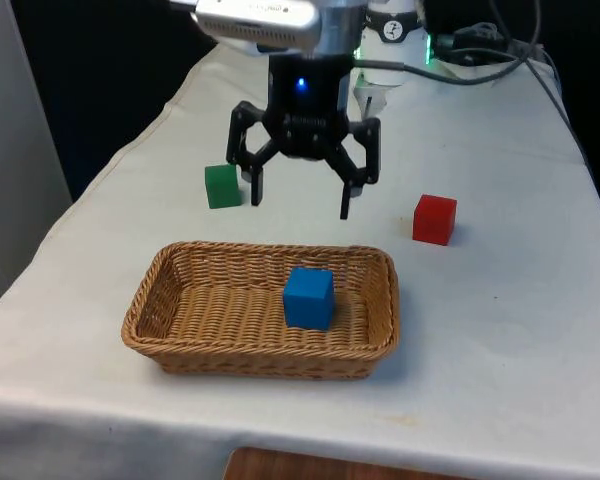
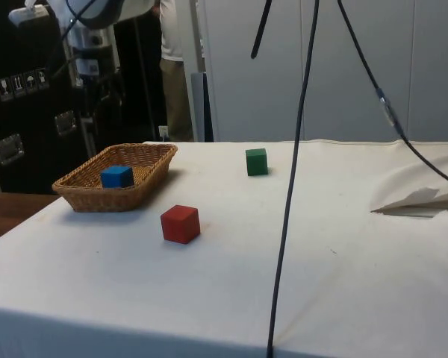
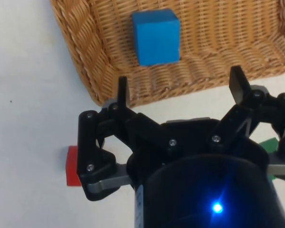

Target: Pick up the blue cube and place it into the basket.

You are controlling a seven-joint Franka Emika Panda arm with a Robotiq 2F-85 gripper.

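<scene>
Nearest the front camera sits the basket (image 1: 170, 322), and inside it, towards its right half, rests the blue cube (image 1: 309, 297), flat on the wicker floor. By that, the placing looks done. Going left to right behind the basket: a green cube (image 1: 222, 186), the gripper (image 1: 302, 200) hanging above the far rim with fingers spread wide and nothing held, then a red cube (image 1: 435, 219). It is already clear. White cloth covers the worktop (image 1: 510, 330); pale panels and a standing person (image 2: 178, 67) lie beyond.
</scene>
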